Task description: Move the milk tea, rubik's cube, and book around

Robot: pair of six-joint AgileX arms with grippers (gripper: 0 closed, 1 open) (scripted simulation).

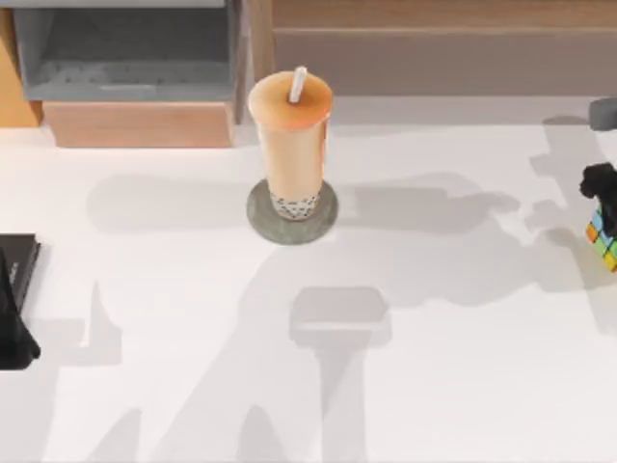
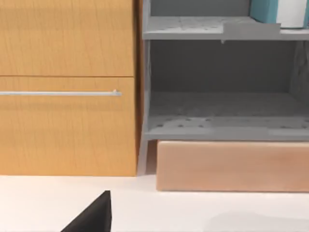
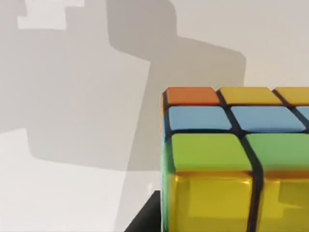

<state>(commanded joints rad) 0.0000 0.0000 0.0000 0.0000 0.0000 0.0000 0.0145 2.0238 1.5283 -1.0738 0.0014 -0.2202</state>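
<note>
1. From my seat, the landmark is the milk tea (image 1: 291, 135), standing upright on a round grey coaster (image 1: 261, 220) in the middle of the white worktop (image 1: 174, 318), toward its far side.
2. Well off to the cup's left, at the worktop's left edge, I see my left gripper (image 1: 13, 299) as a dark shape; I cannot tell how its jaws stand.
3. Well off to the cup's right, at the right edge, my right gripper (image 1: 600, 185) sits just above the rubik's cube (image 1: 604, 237). The right wrist view has the cube (image 3: 231, 159) close up, but I cannot tell whether the jaws are clamped on it.
4. Behind the cup and to its left stands a grey shelf unit (image 1: 125, 53) on a wooden base.
5. In the left wrist view a teal and white box rests on the upper shelf (image 2: 193, 28), beside a wooden drawer front (image 2: 67, 87).
</note>
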